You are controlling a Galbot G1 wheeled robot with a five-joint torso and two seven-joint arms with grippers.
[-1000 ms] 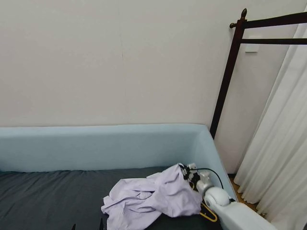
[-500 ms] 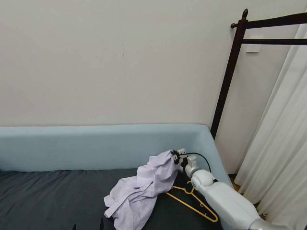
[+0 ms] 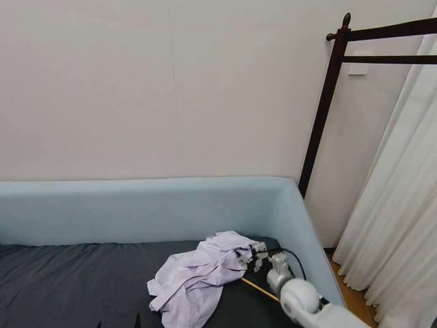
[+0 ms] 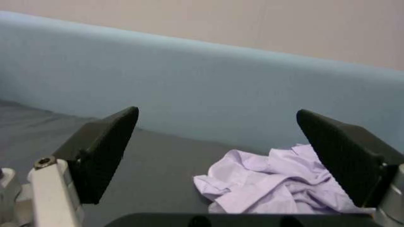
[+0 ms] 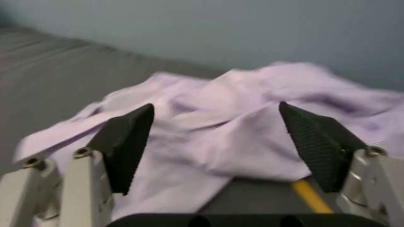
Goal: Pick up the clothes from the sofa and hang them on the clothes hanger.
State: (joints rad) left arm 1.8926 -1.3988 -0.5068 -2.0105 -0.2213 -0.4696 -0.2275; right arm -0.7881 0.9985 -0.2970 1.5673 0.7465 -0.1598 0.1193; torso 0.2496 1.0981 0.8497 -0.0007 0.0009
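Shirt (image 3: 198, 277) – a pale purple one – lies in a crumpled heap on the dark grey seat of the sofa (image 3: 136, 208). It is close to the sofa's right end, just below the light blue back.

The right gripper (image 3: 250, 258) is low over the seat, right at the shirt's right edge. Its two black fingers (image 5: 129, 142) are spread wide apart and hold nothing. The shirt sits just in front of them, in line with the gap. A thin yellow hanger (image 3: 259, 288) lies flat on the seat beside the shirt, under the right arm.

The left gripper (image 4: 216, 113) hangs above the seat and faces the sofa's back. Its fingers are spread wide too, with nothing between them – the shirt is farther on and off to one side, well apart from it.

Past the sofa's right end, a tall dark wooden clothes rack (image 3: 319, 123) stands against the pale wall (image 3: 171, 89). A white curtain (image 3: 399, 205) hangs just beside it.
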